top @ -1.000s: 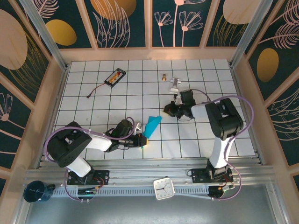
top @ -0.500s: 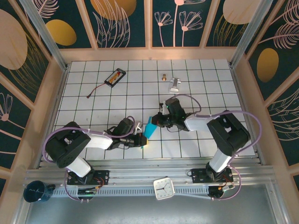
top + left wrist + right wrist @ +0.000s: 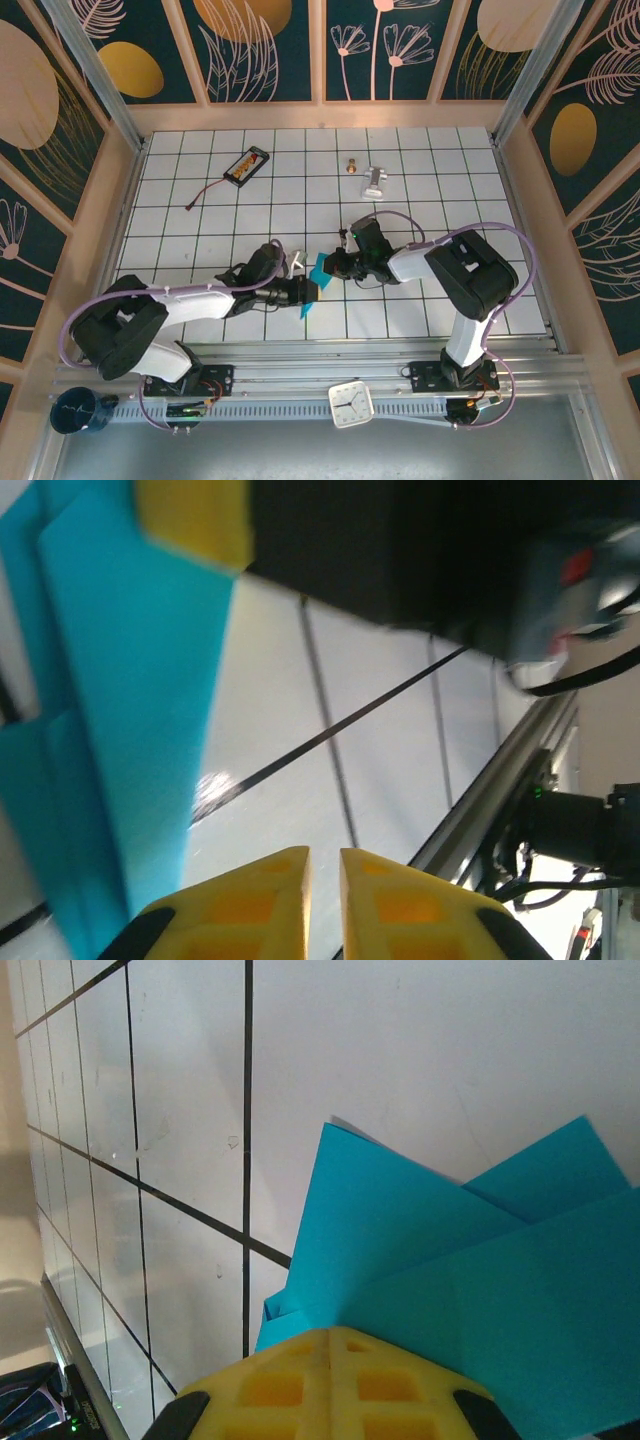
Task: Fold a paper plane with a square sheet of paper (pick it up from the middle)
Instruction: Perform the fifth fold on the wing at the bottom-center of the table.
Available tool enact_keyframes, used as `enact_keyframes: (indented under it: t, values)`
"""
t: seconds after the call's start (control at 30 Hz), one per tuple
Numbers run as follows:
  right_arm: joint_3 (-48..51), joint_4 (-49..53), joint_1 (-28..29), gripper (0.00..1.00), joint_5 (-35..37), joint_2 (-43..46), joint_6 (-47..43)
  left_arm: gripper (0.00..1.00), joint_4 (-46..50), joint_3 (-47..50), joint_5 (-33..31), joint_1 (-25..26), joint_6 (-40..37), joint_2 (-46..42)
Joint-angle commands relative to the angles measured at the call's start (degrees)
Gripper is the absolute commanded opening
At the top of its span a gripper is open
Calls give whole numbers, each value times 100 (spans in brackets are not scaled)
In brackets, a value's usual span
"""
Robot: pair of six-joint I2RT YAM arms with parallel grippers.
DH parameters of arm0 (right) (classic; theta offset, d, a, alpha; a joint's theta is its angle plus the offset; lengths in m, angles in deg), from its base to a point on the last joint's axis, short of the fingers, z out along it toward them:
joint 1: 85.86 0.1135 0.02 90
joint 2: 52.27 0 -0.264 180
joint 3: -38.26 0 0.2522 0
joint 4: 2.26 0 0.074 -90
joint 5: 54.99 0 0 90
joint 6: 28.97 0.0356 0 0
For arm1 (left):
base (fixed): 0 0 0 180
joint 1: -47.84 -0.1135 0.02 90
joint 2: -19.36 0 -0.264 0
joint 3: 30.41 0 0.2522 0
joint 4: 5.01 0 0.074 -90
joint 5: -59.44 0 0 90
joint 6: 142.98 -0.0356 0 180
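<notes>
The teal-blue paper plane (image 3: 318,272), folded in several layers, lies low over the white grid table near the front middle. My right gripper (image 3: 329,266) is at its right end. In the right wrist view the yellow fingers (image 3: 330,1335) are pressed together, and the paper plane (image 3: 450,1250) fans out from their tips. My left gripper (image 3: 306,291) is at the paper's lower left. Its yellow fingers (image 3: 325,865) stand a narrow slit apart with bare table between them. The paper plane (image 3: 120,680) hangs to their left, with the right gripper's fingertip (image 3: 190,515) on it.
A black battery pack (image 3: 247,166) with a red lead lies at the back left. A silver metal piece (image 3: 374,180) and a small brass part (image 3: 351,165) lie at the back middle. A white clock (image 3: 351,404) sits on the front rail.
My right gripper came left onto the paper and stayed shut there. My left arm rose a little, and its jaws have just parted a little off the paper.
</notes>
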Motion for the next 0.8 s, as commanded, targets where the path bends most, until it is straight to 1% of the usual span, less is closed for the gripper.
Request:
enact_keyframes:
  t: [0.0,0.03,0.23,0.37,0.5,0.77]
  values:
    - [188,138,-13,0,172,-178,-23,1,-10,-287,-224,27,23,201]
    - [188,140,-17,0,179,-174,-29,0,0,-364,-207,28,-53,351]
    - [180,212,-18,0,228,-185,-39,0,-20,-675,-190,28,-303,1142]
    - [197,228,-24,0,241,-190,-35,0,250,-697,-371,27,-483,1438]
    - [219,312,-25,0,296,-172,-80,0,467,-500,-410,31,-558,1428]
    - [155,503,-62,0,342,-210,-170,0,691,165,-99,31,-489,1121]
